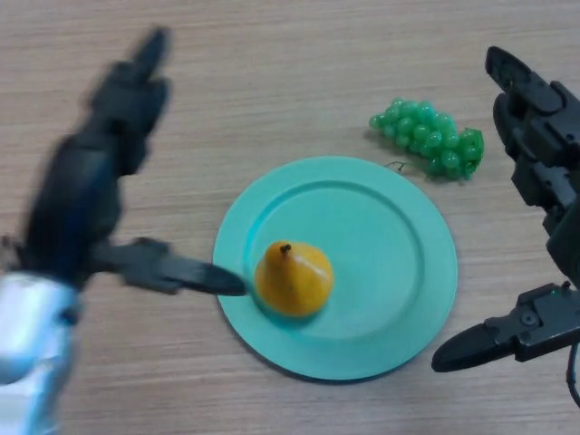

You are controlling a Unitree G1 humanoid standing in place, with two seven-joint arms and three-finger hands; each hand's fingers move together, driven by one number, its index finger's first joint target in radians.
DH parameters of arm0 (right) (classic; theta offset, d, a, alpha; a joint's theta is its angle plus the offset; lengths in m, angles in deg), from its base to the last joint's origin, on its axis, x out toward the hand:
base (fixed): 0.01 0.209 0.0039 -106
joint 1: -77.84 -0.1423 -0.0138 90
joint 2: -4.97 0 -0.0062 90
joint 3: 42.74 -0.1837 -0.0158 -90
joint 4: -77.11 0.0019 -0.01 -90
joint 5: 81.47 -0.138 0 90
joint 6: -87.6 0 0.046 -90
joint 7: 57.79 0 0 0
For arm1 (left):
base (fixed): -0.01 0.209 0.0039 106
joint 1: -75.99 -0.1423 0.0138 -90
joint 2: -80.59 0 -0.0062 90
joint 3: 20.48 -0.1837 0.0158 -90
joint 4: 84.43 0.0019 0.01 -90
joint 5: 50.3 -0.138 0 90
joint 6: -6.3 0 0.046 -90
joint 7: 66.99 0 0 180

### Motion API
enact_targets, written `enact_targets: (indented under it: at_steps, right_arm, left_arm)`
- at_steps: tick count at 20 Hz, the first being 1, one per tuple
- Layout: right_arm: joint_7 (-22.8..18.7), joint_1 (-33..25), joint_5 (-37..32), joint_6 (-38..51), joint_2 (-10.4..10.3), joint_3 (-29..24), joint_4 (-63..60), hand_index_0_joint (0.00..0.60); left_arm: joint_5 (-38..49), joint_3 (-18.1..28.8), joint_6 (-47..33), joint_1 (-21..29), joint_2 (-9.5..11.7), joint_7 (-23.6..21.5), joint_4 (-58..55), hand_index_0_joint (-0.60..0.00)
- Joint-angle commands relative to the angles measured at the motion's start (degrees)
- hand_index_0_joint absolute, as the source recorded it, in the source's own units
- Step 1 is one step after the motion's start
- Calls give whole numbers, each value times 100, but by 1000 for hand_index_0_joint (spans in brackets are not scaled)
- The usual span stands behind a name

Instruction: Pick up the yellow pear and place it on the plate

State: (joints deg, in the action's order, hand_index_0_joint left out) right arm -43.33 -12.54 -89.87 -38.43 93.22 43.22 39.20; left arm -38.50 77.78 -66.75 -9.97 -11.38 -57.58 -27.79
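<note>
On the teal plate (399, 299), a yellow-orange pear (294, 278), stem up; both robot hands (91, 199) (535, 181) spread wide.

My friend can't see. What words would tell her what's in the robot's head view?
A yellow pear sits on a teal plate on a wooden table. The robot's left hand is open beside the plate, its thumb pointing at the pear; the right hand is open at the right, near green grapes.
</note>
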Motion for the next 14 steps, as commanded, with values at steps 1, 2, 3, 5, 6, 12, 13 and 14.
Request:
enact_targets:
  at_steps: [1,2,3,5,6,12,13,14]
  right_arm:
    - [29,-147,-3,776,110,-243,131,0]
    - [24,-152,-8,777,96,-243,126,0]
    - [-7,-194,49,799,98,-195,104,0]
    - [-31,-214,-21,764,81,-141,124,0]
    - [-23,-215,-18,759,75,-88,94,0]
    - [3,-251,-374,327,64,32,94,0]
    - [-2,-280,-362,270,74,51,116,0]
    - [25,-300,-241,383,96,96,77,0]
  left_arm:
    - [99,469,-703,-154,335,411,-18,0]
    - [64,554,-870,-223,321,510,119,0]
    - [106,647,-942,-325,294,557,147,0]
    - [138,742,-820,-398,319,644,41,0]
    - [85,753,-888,-409,311,660,18,0]
    - [245,990,-477,-384,336,436,-327,0]
    - [195,952,-407,-347,363,428,-386,0]
    - [197,953,-423,-313,357,401,-378,0]
